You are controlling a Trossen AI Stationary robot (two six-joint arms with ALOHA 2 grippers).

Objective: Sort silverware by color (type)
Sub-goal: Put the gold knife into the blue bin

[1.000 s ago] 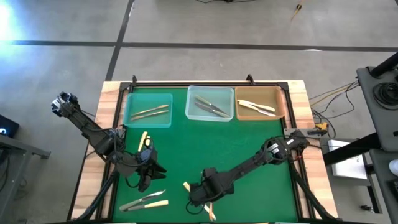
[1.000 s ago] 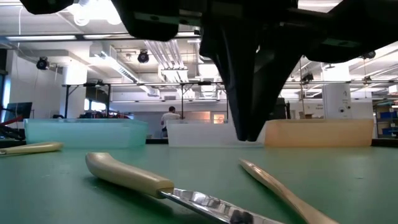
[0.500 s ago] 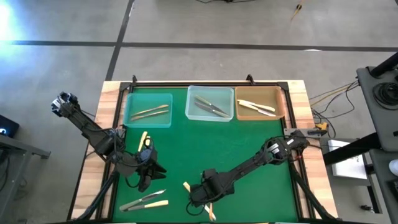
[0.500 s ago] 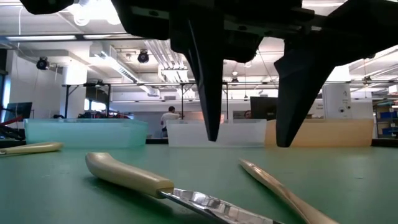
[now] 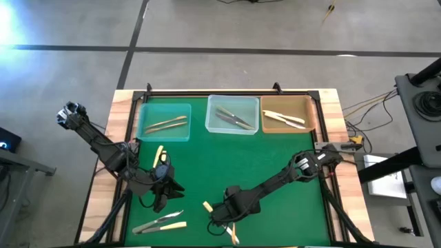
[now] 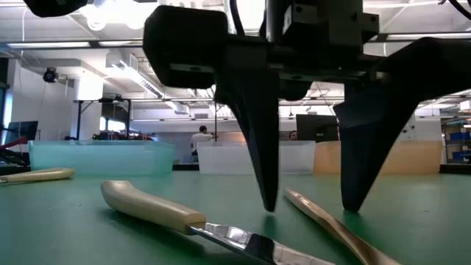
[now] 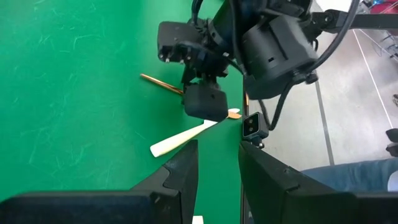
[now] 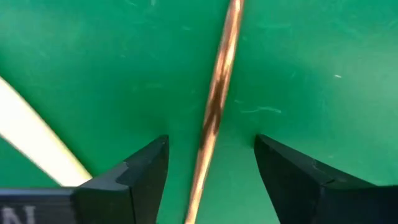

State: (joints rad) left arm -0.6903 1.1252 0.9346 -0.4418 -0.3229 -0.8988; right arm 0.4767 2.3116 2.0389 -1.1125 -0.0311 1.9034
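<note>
Glossy bronze-tone metal utensil (image 8: 217, 93) on matt green felt-like mat (image 8: 311, 56); trays (image 5: 233, 114) prob. translucent plastic.

Top-down: green mat (image 5: 234, 165) on a wooden table (image 5: 332, 103). Three trays along the far edge: left tray (image 5: 165, 122) holds bronze pieces, middle tray (image 5: 233, 115) holds silver pieces, right tray (image 5: 288, 114) holds cream pieces. Left gripper (image 5: 162, 191) is over the mat's near-left part, with a cream piece (image 5: 159, 154) just beyond it and a knife pair (image 5: 160, 222) on its near side. Right gripper (image 5: 222, 215) is low at the near-centre edge, by a cream piece (image 5: 207, 207) and a bronze piece (image 5: 233, 235). Finger state of either gripper isn't readable from up here.
</note>
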